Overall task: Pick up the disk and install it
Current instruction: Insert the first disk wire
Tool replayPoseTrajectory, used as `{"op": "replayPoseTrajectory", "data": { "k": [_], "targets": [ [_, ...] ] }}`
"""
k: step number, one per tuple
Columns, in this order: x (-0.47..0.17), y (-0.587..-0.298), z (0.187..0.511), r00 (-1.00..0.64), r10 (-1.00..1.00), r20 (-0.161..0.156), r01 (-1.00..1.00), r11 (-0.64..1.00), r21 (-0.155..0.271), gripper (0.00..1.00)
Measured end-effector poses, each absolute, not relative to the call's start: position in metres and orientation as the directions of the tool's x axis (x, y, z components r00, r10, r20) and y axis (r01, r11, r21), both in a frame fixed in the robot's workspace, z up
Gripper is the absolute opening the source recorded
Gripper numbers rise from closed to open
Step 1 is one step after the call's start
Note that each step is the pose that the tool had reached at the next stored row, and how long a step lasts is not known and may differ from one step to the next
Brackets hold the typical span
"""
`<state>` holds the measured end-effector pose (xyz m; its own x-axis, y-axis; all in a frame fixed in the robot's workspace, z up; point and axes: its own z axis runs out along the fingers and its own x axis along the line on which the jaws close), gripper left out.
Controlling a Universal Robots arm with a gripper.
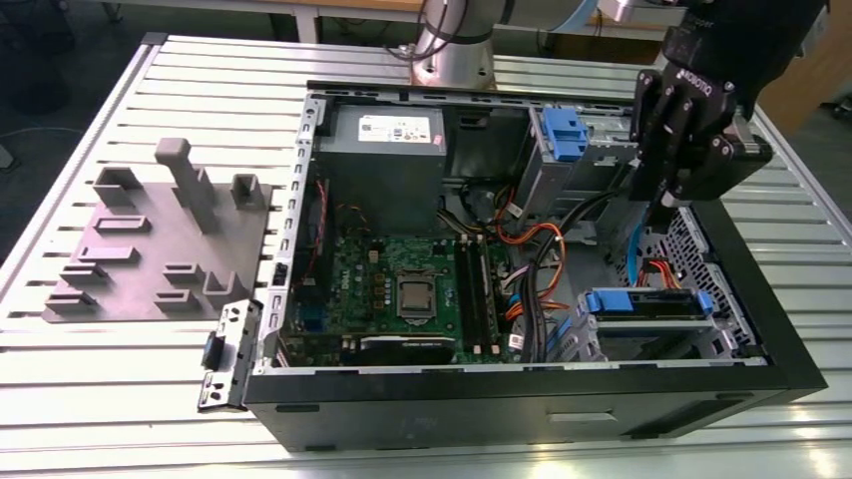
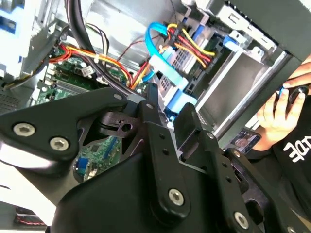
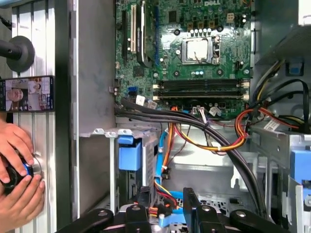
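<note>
In the first wrist view the black two-finger gripper (image 3: 167, 214) hangs inside the open black computer tower (image 1: 533, 414). Its jaws stand apart with cables and blue plastic showing between them, so it appears to hold nothing. Just beneath it, the flat silver-grey disk with blue plastic side rails (image 3: 130, 154) sits in the metal drive cage (image 1: 586, 344) at the case's corner. From the exterior view its blue front (image 1: 647, 302) looks level in the bay.

By that, pickup and insertion look done. Whether the disk is fully latched I cannot tell.

Beyond lie orange, yellow and blue cables (image 3: 228, 143), then the green motherboard (image 3: 194, 48). On the slatted table, the grey moulded plate with upright pegs (image 1: 147, 249) stands well apart.
</note>
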<state>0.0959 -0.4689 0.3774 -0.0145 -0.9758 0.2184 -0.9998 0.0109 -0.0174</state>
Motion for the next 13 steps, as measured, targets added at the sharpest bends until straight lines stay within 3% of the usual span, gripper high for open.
{"op": "replayPoseTrajectory", "data": {
  "k": [3, 4, 9, 12, 13],
  "targets": [
    [0.0978, -0.4689, 0.3753, -0.015, -0.975, 0.222, -1.000, 0.011, -0.017, 0.47],
    [0.0982, -0.4689, 0.3747, -0.015, -0.975, 0.224, -1.000, 0.011, -0.017, 0.54],
    [0.1006, -0.4689, 0.3719, -0.015, -0.975, 0.224, -1.000, 0.011, -0.017, 0.54],
    [0.1019, -0.4688, 0.3707, -0.015, -0.973, 0.229, -1.000, 0.011, -0.017, 0.46],
    [0.1022, -0.4687, 0.3703, -0.015, -0.973, 0.230, -1.000, 0.011, -0.017, 0.39]
  ]
}}
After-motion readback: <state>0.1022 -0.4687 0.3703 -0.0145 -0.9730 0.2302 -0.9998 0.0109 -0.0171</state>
